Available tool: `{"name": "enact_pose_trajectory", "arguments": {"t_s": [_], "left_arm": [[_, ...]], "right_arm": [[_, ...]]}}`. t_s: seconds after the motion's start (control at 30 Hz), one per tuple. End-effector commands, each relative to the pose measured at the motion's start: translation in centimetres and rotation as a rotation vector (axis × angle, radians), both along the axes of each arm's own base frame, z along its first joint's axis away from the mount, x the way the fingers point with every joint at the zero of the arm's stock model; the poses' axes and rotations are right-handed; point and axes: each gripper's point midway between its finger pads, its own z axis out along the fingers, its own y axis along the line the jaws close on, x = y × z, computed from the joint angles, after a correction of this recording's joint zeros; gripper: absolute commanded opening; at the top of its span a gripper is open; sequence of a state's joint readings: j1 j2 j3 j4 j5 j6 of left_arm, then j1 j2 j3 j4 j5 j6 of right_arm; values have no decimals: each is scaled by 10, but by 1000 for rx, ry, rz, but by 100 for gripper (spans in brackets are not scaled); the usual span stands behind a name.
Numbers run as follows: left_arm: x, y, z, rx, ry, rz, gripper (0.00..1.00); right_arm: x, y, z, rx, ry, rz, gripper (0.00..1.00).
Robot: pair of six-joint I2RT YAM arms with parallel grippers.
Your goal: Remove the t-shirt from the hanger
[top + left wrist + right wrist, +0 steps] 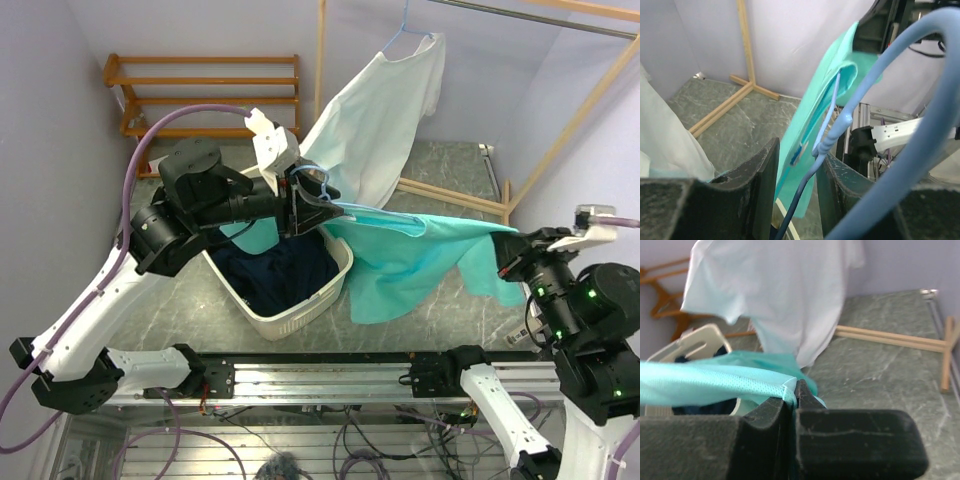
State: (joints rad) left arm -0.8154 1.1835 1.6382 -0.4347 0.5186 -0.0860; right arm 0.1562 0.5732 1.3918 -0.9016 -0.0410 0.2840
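Note:
A teal t-shirt [420, 260] hangs stretched in the air between my two grippers, above the table and the basket's right edge. My left gripper [318, 200] holds up a light blue wire hanger [322, 185]. In the left wrist view the hanger's neck [832, 135] runs between the fingers, against the right one. Its hook curves round that finger, and the jaws stand apart [797, 150]. The shirt [810, 125] hangs just beyond them. My right gripper [508, 255] is shut on the shirt's edge [715, 382], with the cloth pinched between the fingertips [794, 390].
A white laundry basket [300, 315] with dark clothes stands under the left gripper. A white t-shirt [375, 120] hangs on another hanger from the rail at the back. The wooden rack's base [450, 195] lies on the table, and a wooden shelf [200, 95] stands back left.

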Motion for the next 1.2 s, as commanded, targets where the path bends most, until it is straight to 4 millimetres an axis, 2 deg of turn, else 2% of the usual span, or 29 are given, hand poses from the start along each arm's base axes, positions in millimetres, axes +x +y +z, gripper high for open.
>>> {"name": "enact_pose_trajectory", "arguments": {"t_s": [0.0, 0.2, 0.37, 0.5, 0.6, 0.77, 0.93, 1.17], "left_arm": [[-9, 7, 2, -24, -28, -13, 7], [-16, 17, -3, -22, -34, -3, 7], [-16, 33, 11, -45, -71, 68, 7], [-15, 43, 22, -63, -95, 114, 7], [-9, 47, 25, -68, -97, 157, 7], [4, 53, 20, -49, -94, 236, 7], [8, 59, 21, -60, -98, 279, 7], [11, 68, 32, -65, -113, 322, 7]], "right_arm": [[-3, -63, 8, 26, -11, -368, 0], [5, -78, -24, -11, 91, -472, 0], [9, -84, -53, -48, 180, -515, 0], [13, -81, -73, -74, 236, -503, 0], [13, -81, -81, -84, 253, -501, 0], [6, -91, -83, -104, 266, -558, 0], [7, -84, -97, -97, 295, -535, 0], [5, -74, -102, -71, 312, -501, 0]]}}
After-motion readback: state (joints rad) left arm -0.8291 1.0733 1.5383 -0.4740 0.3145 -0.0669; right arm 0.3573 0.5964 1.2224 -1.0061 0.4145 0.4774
